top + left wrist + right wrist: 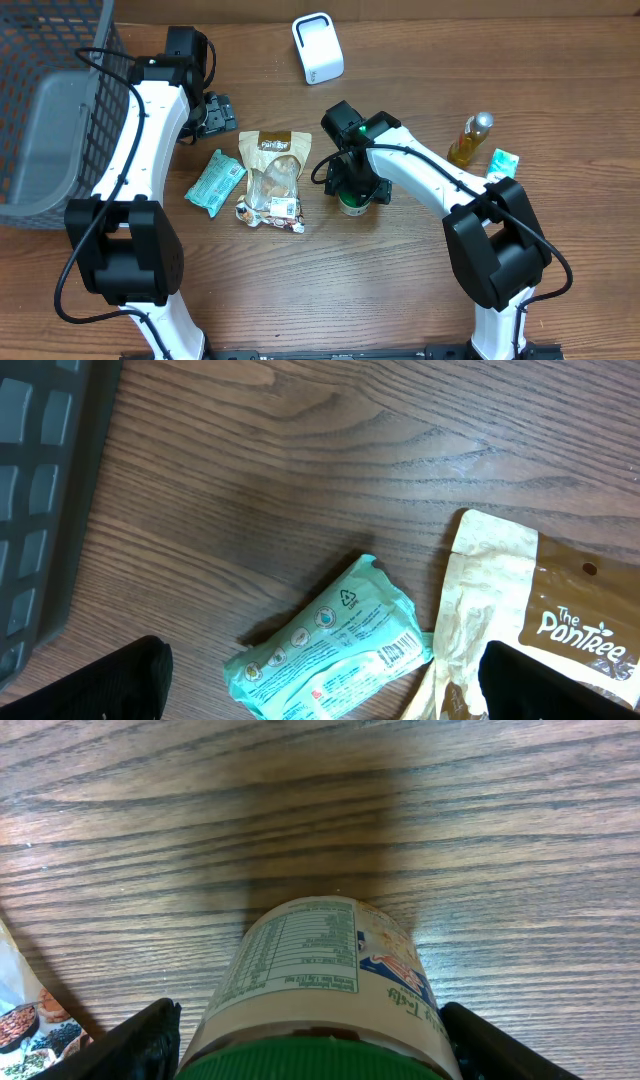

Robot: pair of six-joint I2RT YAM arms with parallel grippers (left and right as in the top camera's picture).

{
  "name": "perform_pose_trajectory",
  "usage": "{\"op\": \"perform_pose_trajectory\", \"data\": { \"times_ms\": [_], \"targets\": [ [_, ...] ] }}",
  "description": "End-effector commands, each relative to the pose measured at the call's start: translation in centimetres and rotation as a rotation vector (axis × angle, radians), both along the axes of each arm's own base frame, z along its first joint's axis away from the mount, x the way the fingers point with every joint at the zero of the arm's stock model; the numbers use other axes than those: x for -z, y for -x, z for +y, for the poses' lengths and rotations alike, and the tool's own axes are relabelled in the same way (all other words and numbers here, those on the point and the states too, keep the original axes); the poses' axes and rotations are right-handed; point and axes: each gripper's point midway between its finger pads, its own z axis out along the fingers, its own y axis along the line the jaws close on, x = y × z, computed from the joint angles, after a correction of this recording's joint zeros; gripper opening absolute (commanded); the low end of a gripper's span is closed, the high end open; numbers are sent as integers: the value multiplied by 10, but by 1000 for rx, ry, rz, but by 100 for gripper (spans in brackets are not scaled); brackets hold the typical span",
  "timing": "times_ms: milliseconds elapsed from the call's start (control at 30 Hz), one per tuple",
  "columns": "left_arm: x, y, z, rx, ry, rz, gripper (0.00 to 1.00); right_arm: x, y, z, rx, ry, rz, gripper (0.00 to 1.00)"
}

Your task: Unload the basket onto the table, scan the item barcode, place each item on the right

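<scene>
Right wrist view | jar upright, straight under my right gripper, jaws pressed on both sides | white scanner lies beyond, right arm nearer

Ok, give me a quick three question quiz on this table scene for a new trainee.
1. True or false: the white scanner stands on the table, outside the grey basket.
2. Multiple choice: the right hand has a finger on each side of which item? A) green-lidded jar B) oil bottle C) brown snack bag
3. Short answer: which hand is wide open over the teal packet?
Key: 1 true; 2 A; 3 the left hand.
</scene>
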Motion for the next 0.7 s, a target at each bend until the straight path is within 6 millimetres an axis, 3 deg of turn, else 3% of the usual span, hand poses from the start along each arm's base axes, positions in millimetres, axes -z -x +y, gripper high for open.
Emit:
{"op": "perform_pose_trajectory", "data": {
  "times_ms": [0, 667],
  "targets": [
    [-3, -5, 2, 13, -16, -10, 100, -6, 0, 0, 1, -2, -19, 78],
    [-3, -5, 2, 13, -16, -10, 100, -6, -1, -2, 1, 8, -23, 77]
  ]
}}
